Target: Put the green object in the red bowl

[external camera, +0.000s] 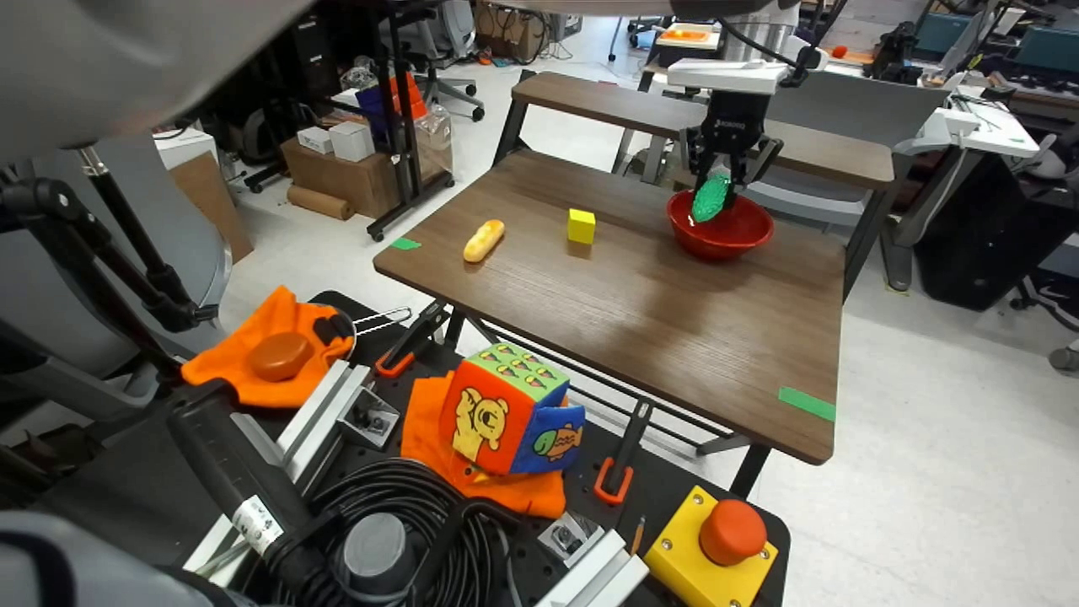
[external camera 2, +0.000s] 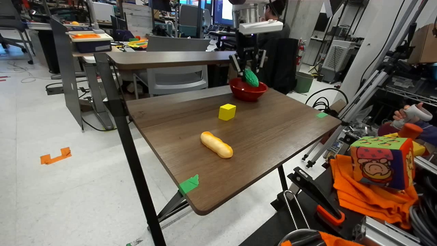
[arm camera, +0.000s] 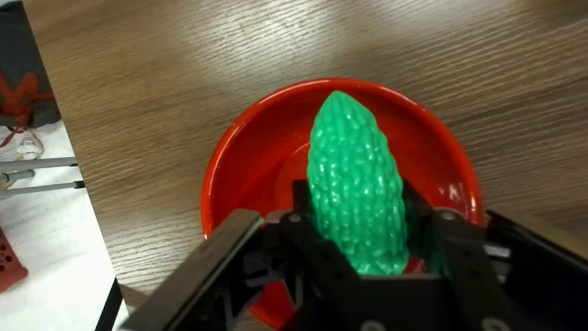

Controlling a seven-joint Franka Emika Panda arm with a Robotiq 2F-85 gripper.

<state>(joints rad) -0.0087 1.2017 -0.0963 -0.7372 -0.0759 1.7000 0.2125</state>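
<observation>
Brown table (external camera 2: 273, 126), pale shiny floor (external camera 2: 68, 198), grey chair (external camera: 459, 24), white wall (external camera 2: 375, 44)

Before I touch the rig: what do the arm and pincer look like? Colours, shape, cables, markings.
Pincer: black, two-fingered, greyish outer links, small white lettering on its body in an exterior view. Above it sits a flat white block, then the wrist, a silver cylinder; a thin black cable crosses it. Arm: mostly pale, smooth, rounded where it shows.

Gripper (external camera: 716, 187) holds green obj (external camera: 710, 199) over red bowl (external camera: 723, 243) on tbl (external camera: 624, 312).
</observation>
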